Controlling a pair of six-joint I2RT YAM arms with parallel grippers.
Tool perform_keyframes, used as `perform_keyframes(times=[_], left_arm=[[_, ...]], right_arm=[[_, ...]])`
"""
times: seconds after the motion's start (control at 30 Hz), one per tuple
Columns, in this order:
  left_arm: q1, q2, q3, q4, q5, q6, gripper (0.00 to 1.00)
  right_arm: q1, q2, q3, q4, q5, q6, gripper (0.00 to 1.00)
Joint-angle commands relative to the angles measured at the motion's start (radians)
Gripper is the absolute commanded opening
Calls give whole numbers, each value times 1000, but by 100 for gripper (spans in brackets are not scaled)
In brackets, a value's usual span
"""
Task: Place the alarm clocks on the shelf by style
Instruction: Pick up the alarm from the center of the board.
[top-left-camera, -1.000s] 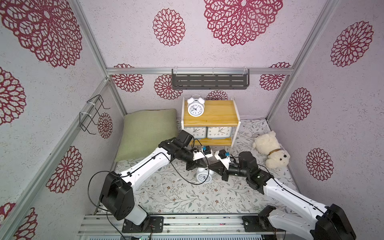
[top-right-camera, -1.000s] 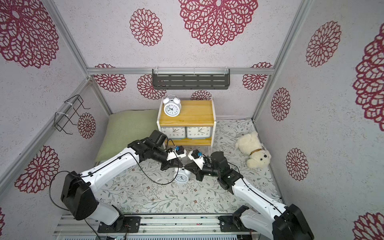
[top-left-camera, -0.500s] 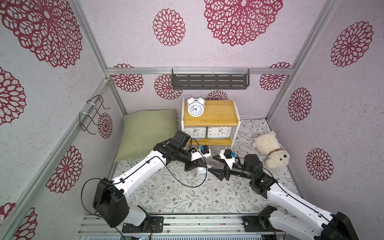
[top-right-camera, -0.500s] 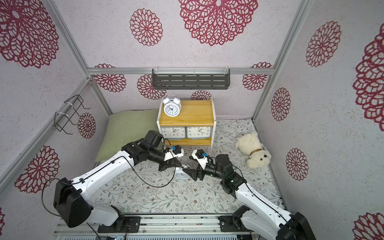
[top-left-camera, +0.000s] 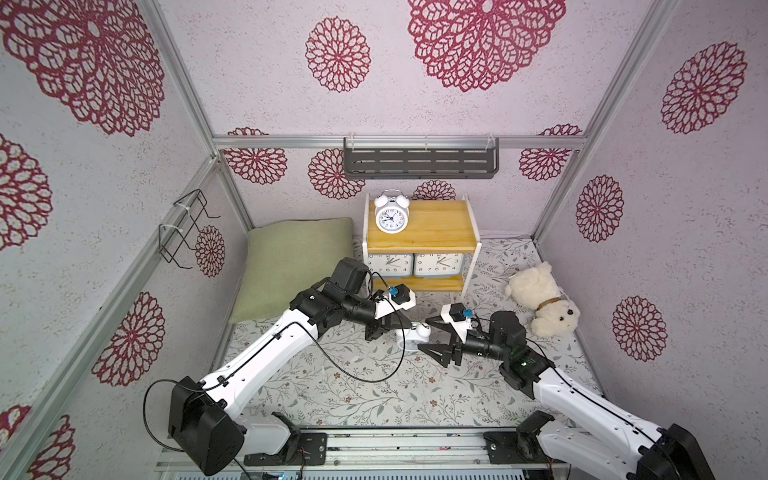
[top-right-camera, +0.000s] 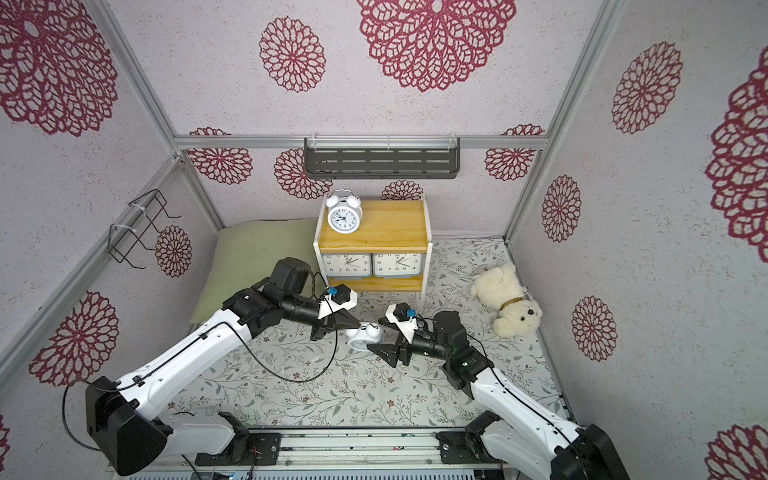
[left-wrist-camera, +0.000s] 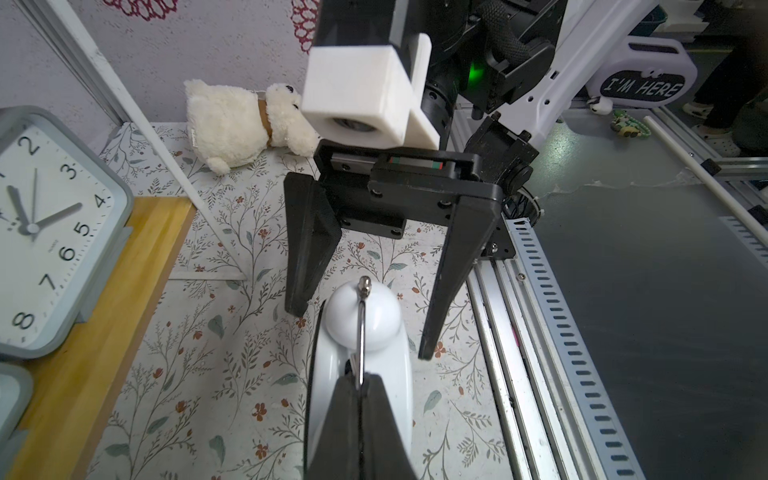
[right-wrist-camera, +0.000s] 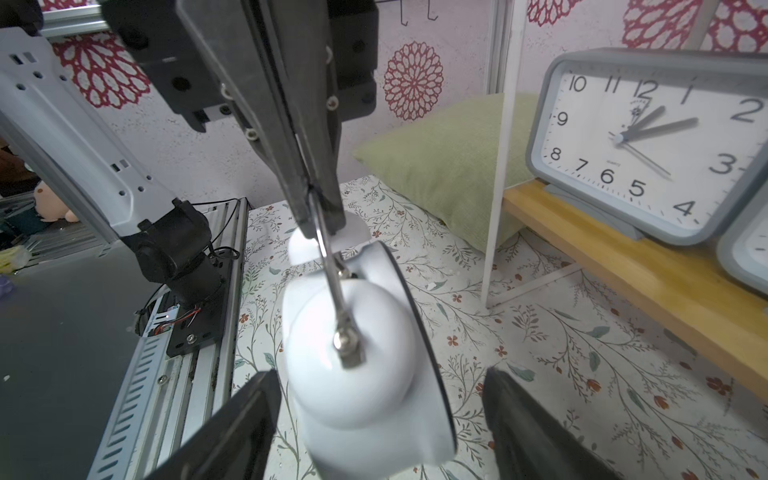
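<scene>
Beyond right hand (left-wrist-camera: 362, 330), plaque (left-wrist-camera: 642, 87): "I'M HERE"

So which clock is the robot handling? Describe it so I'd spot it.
Find the yellow wooden shelf at the back. Just in front of it is a small round white twin-bell clock. Its twin stands on the shelf's top; this one is pinched by its wire handle in the left gripper.

Pale walls (top-left-camera: 257, 104) bearing crimson rosettes (top-left-camera: 338, 54) enclose a leafy-patterned floor cloth (top-left-camera: 353, 395) and green pillow (top-left-camera: 291, 257).
</scene>
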Motion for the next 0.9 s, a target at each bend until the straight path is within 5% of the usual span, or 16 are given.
perform_keyframes(times=[0.0,0.53,0.67,0.87], left_arm=[[6,-18,15,26,49,-2,0],[6,-4,34,41,50,-38,3],[6,-14,28,78,5,-93,39],[13,-96,-67,278,-208,-255,77]], right_arm=[[-4,-2,8,36,-46,-4,80],[-4,9,10,8,-42,-20,37],[-4,-12,9,10,6,-13,30],[-19,-69,-1,32,75,24,26]])
